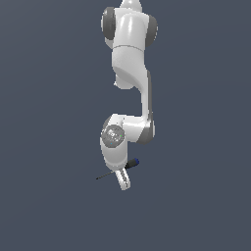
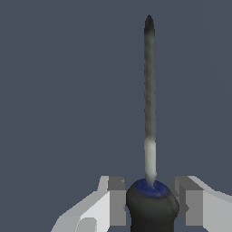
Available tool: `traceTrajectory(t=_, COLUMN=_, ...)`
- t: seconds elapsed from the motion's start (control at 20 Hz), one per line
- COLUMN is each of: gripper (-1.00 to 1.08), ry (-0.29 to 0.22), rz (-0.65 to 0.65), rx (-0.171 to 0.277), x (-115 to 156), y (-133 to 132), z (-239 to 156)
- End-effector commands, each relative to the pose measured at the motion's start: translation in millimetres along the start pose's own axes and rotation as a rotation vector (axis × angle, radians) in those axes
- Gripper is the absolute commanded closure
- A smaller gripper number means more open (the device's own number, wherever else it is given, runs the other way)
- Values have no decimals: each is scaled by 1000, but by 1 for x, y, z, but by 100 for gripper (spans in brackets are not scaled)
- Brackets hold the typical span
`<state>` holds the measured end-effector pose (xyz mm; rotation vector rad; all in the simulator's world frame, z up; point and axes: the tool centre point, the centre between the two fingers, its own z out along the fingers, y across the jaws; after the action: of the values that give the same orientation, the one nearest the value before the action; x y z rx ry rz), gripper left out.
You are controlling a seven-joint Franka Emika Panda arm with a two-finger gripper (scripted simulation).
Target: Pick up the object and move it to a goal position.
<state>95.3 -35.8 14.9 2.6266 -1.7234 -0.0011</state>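
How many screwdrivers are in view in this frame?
1. The screwdriver lies between the fingers of the gripper, shaft pointing to the exterior view's left. No others show.

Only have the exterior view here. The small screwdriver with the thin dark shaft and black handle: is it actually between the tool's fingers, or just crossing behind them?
Observer: Between them. In the wrist view, the black handle of the small dark-shafted screwdriver sits inside the tool.
Operator: Centred?
Observer: Roughly. A grey finger pad flanks the handle closely on each side. I cannot tell whether either one touches it.
Operator: Shaft alignment?
Observer: The shaft runs straight up the wrist view, crosswise to the line between the two fingers.
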Motion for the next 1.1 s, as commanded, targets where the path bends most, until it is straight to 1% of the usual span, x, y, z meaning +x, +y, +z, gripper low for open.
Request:
traceTrajectory(t=0.0, gripper=108, ry=0, rz=0, rx=0, x=0, y=0, z=0)
traceTrajectory(t=0.3, gripper=108, ry=0, rz=0, rx=0, x=1, y=3, z=-4)
traceTrajectory(t=0.55, gripper=108, ry=0, rz=0, rx=0, x=6, y=13, z=-16)
traceTrajectory(t=0.8, gripper=108, ry=-1, rz=0, rx=1, x=14, y=31, z=-38)
traceTrajectory(t=1.05, gripper=108, ry=-1, rz=0, rx=1, x=26, y=58, z=-71)
